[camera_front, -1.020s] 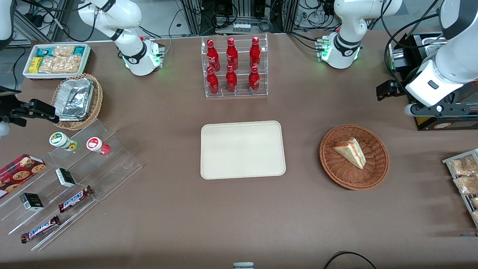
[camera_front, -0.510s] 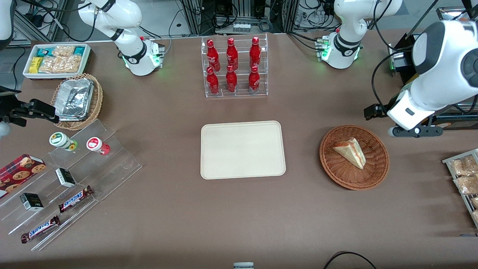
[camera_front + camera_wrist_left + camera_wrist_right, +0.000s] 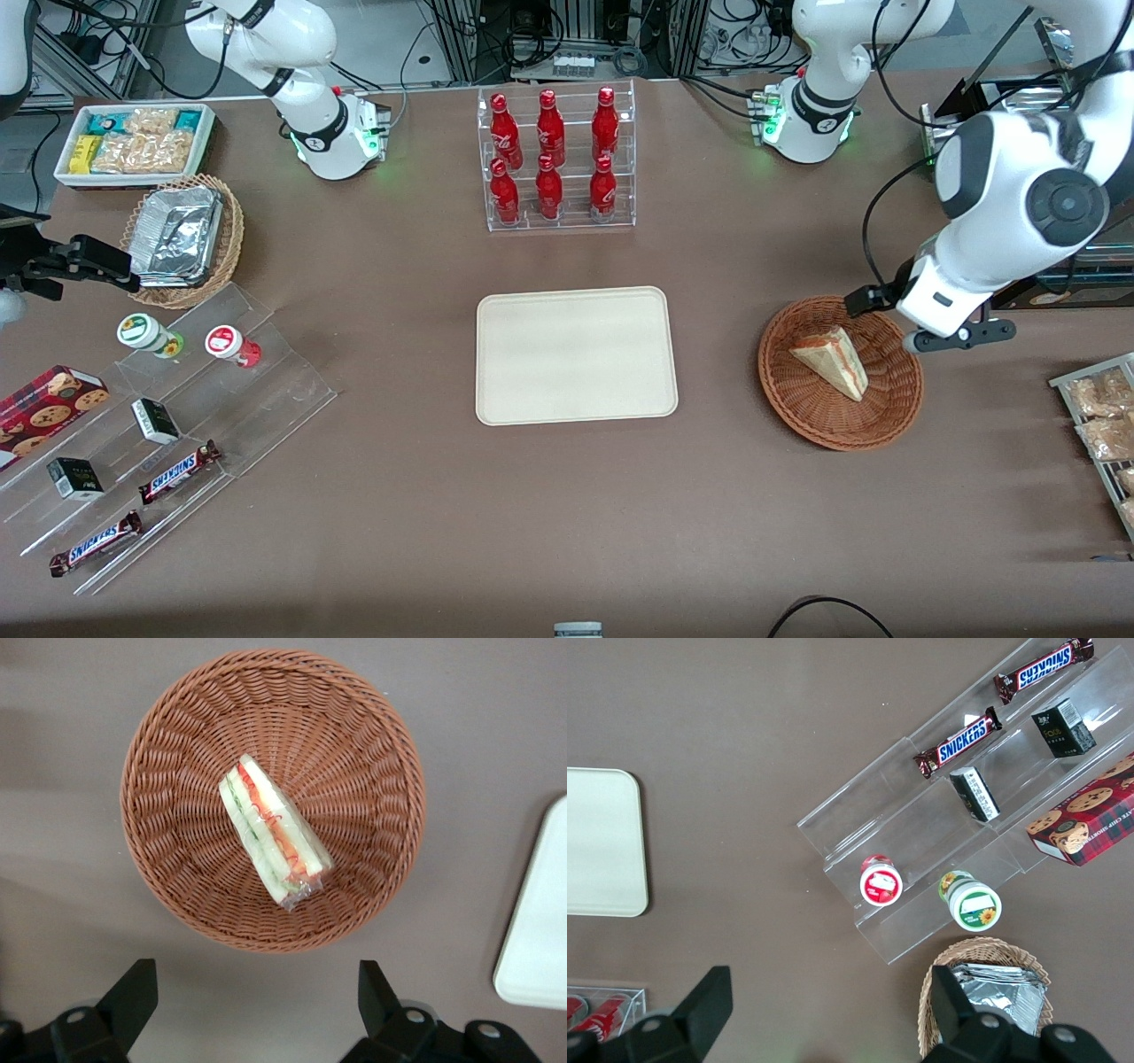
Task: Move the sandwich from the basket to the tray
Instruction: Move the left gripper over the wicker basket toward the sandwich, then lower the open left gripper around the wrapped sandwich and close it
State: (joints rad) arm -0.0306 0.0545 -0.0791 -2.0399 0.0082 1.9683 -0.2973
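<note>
One sandwich (image 3: 274, 840) lay on its side in the middle of the round woven basket (image 3: 177, 744), its red and green layers showing. The claw (image 3: 257, 1010) hung above the basket near its rim, fingers (image 3: 133, 992) spread wide apart and holding nothing. The basket sat on the brown counter (image 3: 399, 496), and the bare cream tray (image 3: 576, 354) lay near the basket, apart from it.

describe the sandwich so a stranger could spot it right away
Find the cream tray mid-table, then the reddish-brown wicker basket beside it, toward the working arm's end. The gripper hangs open above its rim. Inside lies the sandwich, a white wedge with red and green filling.
</note>
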